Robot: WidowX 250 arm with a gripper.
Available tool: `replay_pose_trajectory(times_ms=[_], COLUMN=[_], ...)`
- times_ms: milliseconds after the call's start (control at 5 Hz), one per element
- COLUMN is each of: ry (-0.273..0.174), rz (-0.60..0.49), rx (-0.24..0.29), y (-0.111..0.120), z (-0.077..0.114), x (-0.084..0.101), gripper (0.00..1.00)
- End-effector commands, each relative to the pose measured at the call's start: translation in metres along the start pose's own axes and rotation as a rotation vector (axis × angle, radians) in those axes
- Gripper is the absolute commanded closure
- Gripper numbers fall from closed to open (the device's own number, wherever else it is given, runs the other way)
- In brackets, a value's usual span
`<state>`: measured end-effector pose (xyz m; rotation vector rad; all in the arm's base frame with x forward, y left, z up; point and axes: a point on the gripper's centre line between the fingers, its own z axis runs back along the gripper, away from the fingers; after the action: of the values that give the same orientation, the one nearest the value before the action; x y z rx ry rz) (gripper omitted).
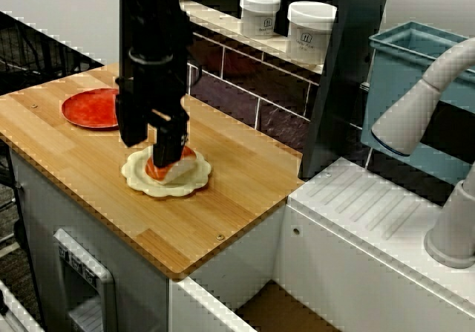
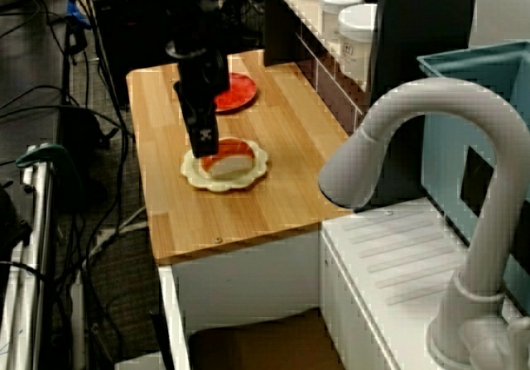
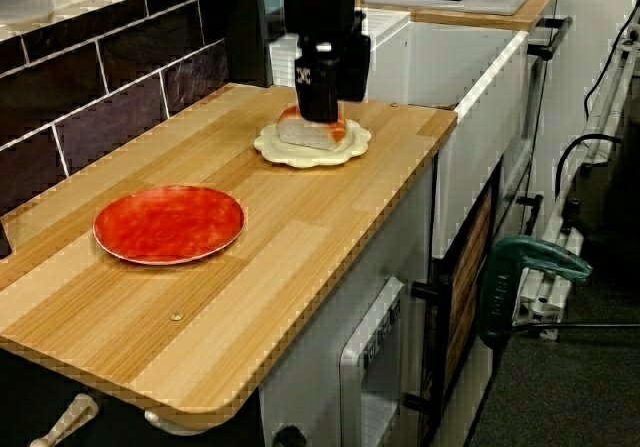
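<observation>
On wooden counter [image 1: 245, 191]: 1 black gripper [image 1: 162, 157] lowered onto 1 orange-and-white food piece [image 1: 182, 170] on scalloped cream plate [image 1: 137, 180], seemingly at contact stage, jaws open, not gripping; 1 red plate [image 1: 87, 109] nearby.

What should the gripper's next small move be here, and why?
Probably a gentle closing of the jaws. The gripper is down on the orange-and-white food piece that lies on the cream scalloped plate, and the jaws are still open, not clamping it. Getting a hold first seems safer than lifting. The red plate sits apart from both.
</observation>
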<state>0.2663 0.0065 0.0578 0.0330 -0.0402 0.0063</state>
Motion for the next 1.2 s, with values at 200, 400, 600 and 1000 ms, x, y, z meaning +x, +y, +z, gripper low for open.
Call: replay_pose_trajectory(times_ms=[200,400,600,1000], ry=[-0.038,-0.036,-0.039,-0.043], rz=[0.047,0.065,0.079,0.098], rx=[-0.040,-0.044,-0.056,-0.069], y=[0.010,0.012,0.014,0.018], z=[-0.009,-0.012,-0.013,-0.012], x=[0.025,0.028,0.030,0.030], gripper=[0.00,0.00,0.00,1.00])
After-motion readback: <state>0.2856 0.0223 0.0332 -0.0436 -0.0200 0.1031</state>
